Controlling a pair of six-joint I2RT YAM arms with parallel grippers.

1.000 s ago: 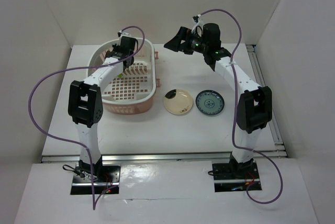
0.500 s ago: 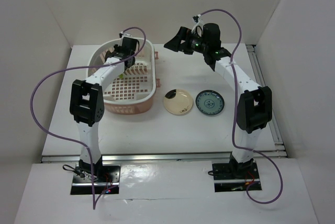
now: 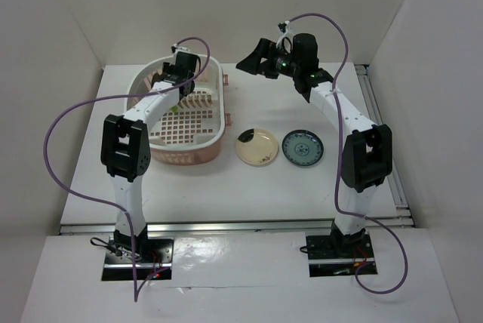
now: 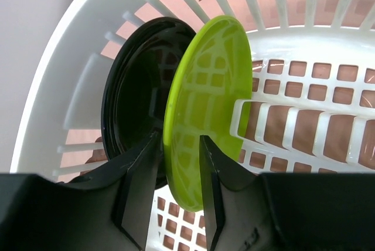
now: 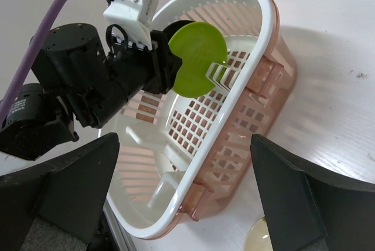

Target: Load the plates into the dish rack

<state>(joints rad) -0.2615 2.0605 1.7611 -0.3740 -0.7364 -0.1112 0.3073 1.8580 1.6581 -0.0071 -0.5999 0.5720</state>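
My left gripper (image 4: 179,138) reaches down into the pale pink dish rack (image 3: 224,115) and is opening around the lime green plate (image 4: 205,104). The plate stands on edge at the row of upright dividers (image 4: 275,128). The glossy black plate (image 4: 132,110) stands on edge just behind it, by the rack's end wall. The cream plate (image 3: 256,146) and the blue-green patterned plate (image 3: 303,146) lie flat on the table right of the rack. My right gripper (image 3: 245,63) is open and empty, held high right of the rack. Its wrist view shows the green plate (image 5: 196,57) against my left gripper.
The rack (image 5: 258,57) takes up the far left of the white table. White walls enclose the table at the back and both sides. A purple cable (image 3: 75,112) loops off my left arm. A metal rail (image 3: 377,112) runs along the table's right edge.
My left gripper has barely moved over the rack with the green plate. The right arm and the two plates on the table have not moved.
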